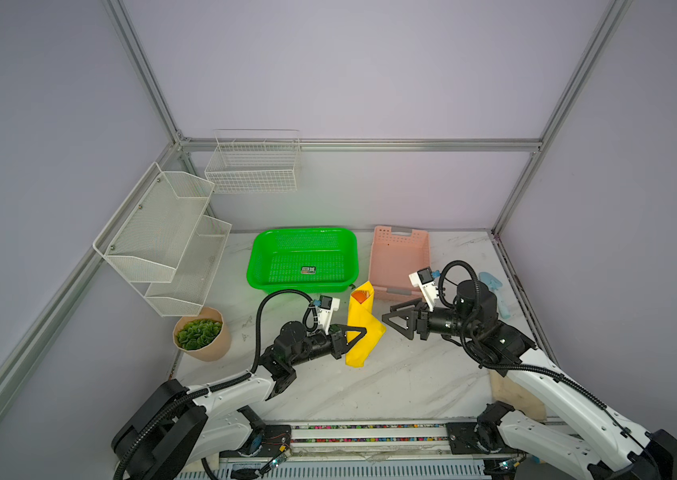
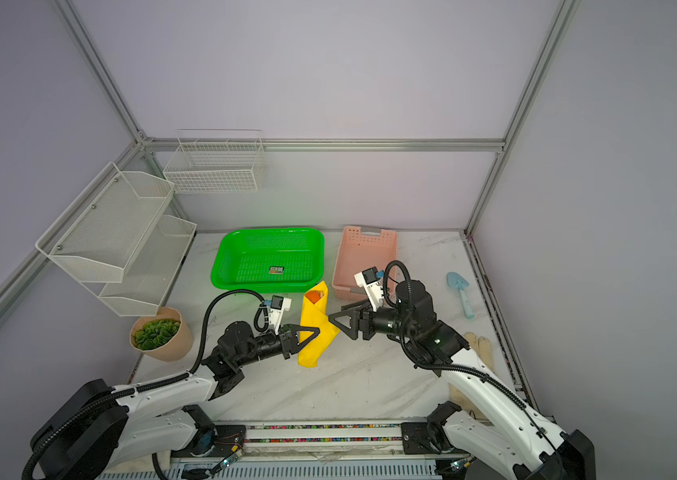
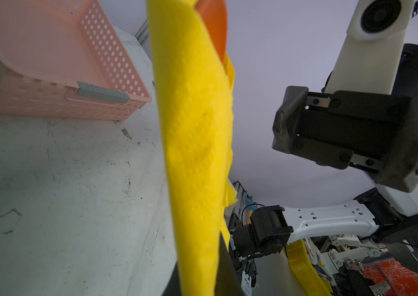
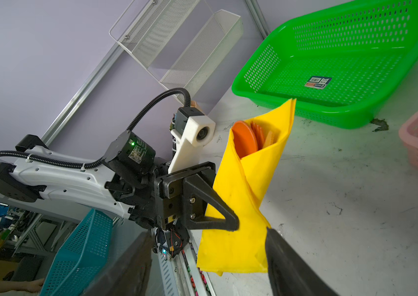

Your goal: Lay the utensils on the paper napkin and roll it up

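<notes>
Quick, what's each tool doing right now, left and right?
Left tool: closed on the rolled yellow napkin.
Right tool: open, holding nothing, close beside the napkin.

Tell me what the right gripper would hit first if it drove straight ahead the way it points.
Most likely the rolled paper napkin, held by the left gripper; the open right gripper faces it across a gap, though depth is unclear.
</notes>
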Robot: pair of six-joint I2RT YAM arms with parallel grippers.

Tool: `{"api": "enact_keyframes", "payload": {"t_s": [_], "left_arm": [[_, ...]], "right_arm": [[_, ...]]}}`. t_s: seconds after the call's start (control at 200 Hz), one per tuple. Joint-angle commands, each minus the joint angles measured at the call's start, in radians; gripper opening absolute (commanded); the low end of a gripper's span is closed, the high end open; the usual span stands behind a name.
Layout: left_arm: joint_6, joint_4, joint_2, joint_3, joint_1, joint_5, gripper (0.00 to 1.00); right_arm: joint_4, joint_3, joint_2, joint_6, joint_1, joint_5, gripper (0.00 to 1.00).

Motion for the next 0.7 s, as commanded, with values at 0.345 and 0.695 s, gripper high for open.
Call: {"api": "enact_keyframes", "payload": {"t_s": [0.345,0.695], "left_arm": [[0.028,-0.020,-0.035,0.039,0.005,-0.059,0.07],[0.033,-0.027,-0.046,0.036,0.006,-0.075,0.06]], "right_arm": [[0.144,-0.044,0.094,0.078,0.113,-0.015,0.75],[0.214,-0.065,0.179,0.106,0.120,0.012,0.76]]}}
